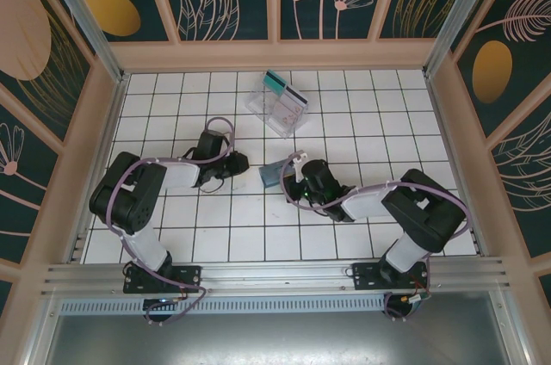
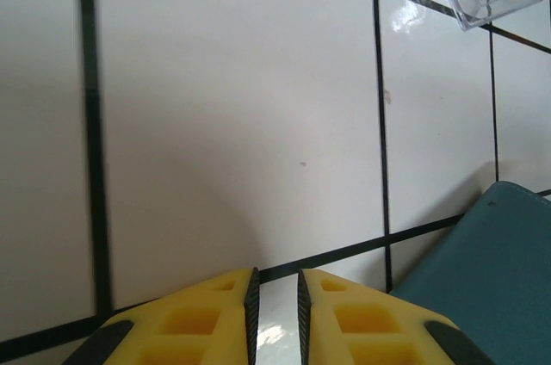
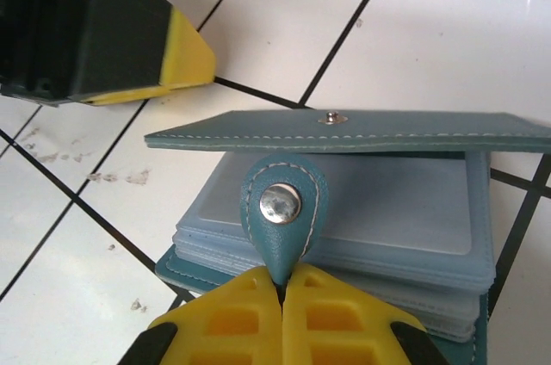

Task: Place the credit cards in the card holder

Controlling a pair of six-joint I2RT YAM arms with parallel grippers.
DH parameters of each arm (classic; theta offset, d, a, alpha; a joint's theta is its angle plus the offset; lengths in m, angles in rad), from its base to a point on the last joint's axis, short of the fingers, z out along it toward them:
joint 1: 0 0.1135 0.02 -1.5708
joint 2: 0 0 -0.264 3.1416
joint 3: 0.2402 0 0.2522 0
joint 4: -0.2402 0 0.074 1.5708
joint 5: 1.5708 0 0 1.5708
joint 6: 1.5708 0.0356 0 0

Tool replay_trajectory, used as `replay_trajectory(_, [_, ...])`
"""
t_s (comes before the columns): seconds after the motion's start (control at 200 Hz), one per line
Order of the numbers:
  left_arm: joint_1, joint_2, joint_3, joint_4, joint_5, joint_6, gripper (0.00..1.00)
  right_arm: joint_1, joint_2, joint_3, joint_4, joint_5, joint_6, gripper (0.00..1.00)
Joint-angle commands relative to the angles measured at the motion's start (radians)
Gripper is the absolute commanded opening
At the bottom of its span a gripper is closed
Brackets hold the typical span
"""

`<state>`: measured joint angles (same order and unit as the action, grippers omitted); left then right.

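White tiles with black grid lines are covering the table [image 1: 215, 244], and both arms are reaching out from its near edge. Near the middle, the right gripper [image 3: 282, 275] is pinching the snap tab [image 3: 281, 210] of the card holder [image 3: 344, 219], its yellow fingers pressed together on the tab's narrow end. The card holder is lying on the tiles with its teal cover raised over the stack of pockets (blue-grey sleeves are showing underneath). Just to its left, the left gripper [image 2: 275, 283] is pointing down at the bare tiles, its fingers standing a narrow slit apart and gripping nothing. Farther back, well apart from both grippers, the clear tray [image 1: 277, 111] is holding the credit cards [image 1: 275, 83]: the teal-green card [image 1: 274, 83] toward the far left, the whitish card [image 1: 295, 95] just right of it.
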<state>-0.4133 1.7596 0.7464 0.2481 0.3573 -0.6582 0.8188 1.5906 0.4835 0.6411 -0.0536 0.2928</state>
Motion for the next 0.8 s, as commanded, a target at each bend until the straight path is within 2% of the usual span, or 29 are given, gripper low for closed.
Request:
replay_trajectory(0.0, [-0.026, 0.019, 0.074, -0.095, 0.047, 0.021, 0.22, 0.0, -0.017, -0.021, 0.132, 0.001, -0.026, 0.02])
replay_trajectory(0.205, [-0.058, 0.067, 0.2, -0.124, 0.087, 0.023, 0.25, 0.0, 0.009, -0.05, 0.209, 0.001, -0.027, 0.01])
replay_trajectory(0.39, [-0.115, 0.11, 0.22, -0.135, 0.094, 0.028, 0.27, -0.001, 0.016, -0.057, 0.21, 0.011, -0.025, 0.01])
replay_trajectory(0.666, [-0.17, 0.071, 0.103, -0.1, 0.081, 0.005, 0.26, -0.007, 0.023, -0.06, 0.187, -0.007, 0.007, 0.02])
replay_trajectory(0.796, [-0.174, 0.067, 0.032, -0.061, 0.07, -0.013, 0.26, -0.007, 0.046, -0.017, 0.065, -0.004, 0.034, 0.05])
